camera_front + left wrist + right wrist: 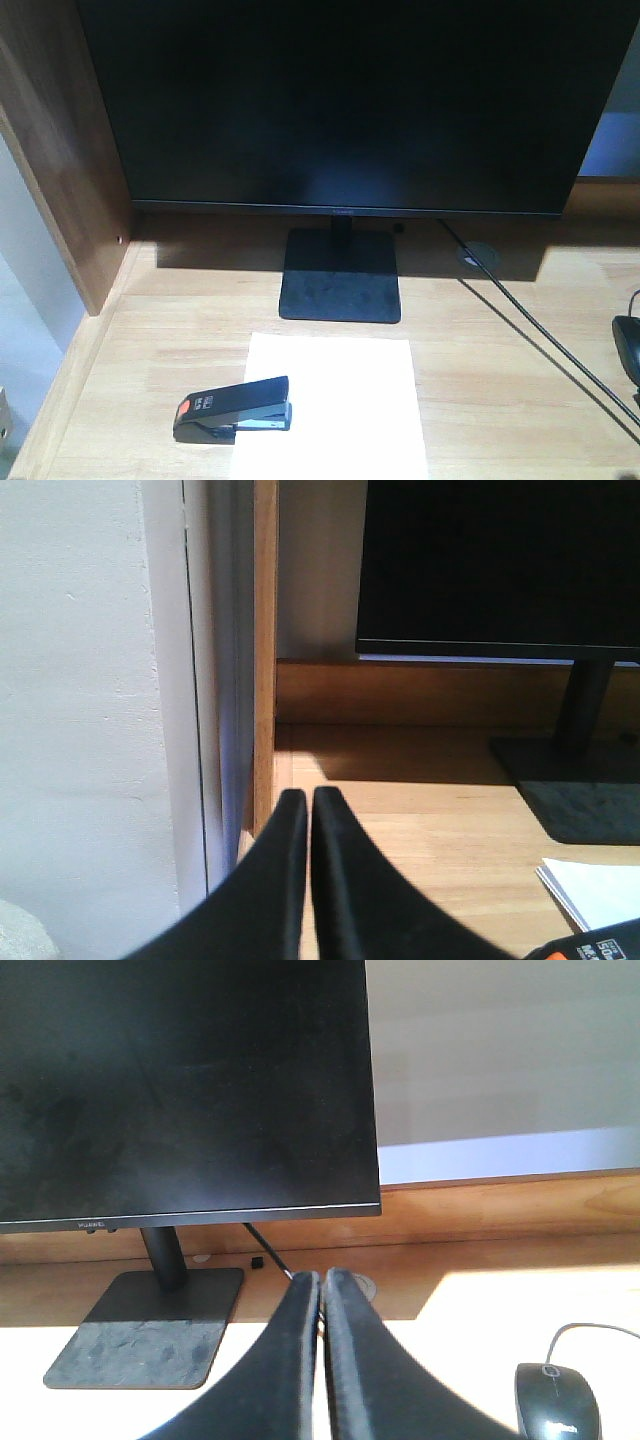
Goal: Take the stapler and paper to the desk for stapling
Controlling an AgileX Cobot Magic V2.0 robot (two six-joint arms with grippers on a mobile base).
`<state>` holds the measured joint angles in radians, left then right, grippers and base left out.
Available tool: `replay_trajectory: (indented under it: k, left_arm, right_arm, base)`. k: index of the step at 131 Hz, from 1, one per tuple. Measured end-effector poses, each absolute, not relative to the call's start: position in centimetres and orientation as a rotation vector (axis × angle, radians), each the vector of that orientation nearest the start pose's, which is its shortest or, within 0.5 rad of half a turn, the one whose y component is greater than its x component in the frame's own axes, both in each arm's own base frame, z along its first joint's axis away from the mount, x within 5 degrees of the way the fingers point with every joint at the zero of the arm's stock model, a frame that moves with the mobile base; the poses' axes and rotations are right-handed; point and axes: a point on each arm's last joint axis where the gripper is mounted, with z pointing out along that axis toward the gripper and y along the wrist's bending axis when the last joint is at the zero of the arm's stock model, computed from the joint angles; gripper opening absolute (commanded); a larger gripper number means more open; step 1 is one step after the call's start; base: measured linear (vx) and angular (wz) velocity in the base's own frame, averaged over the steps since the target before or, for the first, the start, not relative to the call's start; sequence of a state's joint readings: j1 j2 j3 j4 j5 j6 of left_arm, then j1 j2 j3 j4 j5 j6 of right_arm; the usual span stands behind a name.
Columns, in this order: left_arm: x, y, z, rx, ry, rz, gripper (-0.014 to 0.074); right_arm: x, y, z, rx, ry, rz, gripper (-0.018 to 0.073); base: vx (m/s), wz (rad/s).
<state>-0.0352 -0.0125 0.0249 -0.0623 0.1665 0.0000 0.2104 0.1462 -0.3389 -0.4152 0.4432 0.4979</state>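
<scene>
Both the left gripper (308, 798) and the right gripper (322, 1280) are closed on nothing above the desk (500, 400). The stapler (233, 410) straddles the paper's (340, 405) left edge, before the monitor (350, 100).

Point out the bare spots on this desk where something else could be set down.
Widest bare patch of desk: between the paper and the cable running to the right edge. A narrower one lies between the side panel and the monitor stand. It is crowded front left, where the stapler sits over the paper's edge, and far right by the mouse.
</scene>
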Motion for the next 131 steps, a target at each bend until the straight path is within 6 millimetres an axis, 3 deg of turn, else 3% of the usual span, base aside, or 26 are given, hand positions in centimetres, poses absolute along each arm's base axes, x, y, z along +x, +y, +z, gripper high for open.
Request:
replay_trajectory:
  k: [103, 131]
  left_arm:
    - [5.61, -0.29, 19.03, -0.014, 1.664, -0.082, -0.0006]
    - [5.61, -0.29, 19.03, -0.014, 1.664, -0.082, -0.0006]
  right_arm:
    - [5.23, -0.55, 28.1, 0.044, 1.697, 0.083, -0.0003]
    - [5.33, 0.04, 28.05, -0.052, 1.697, 0.064, -0.0003]
  base:
    - [0.0, 0.0]
    - [0.0, 0.0]
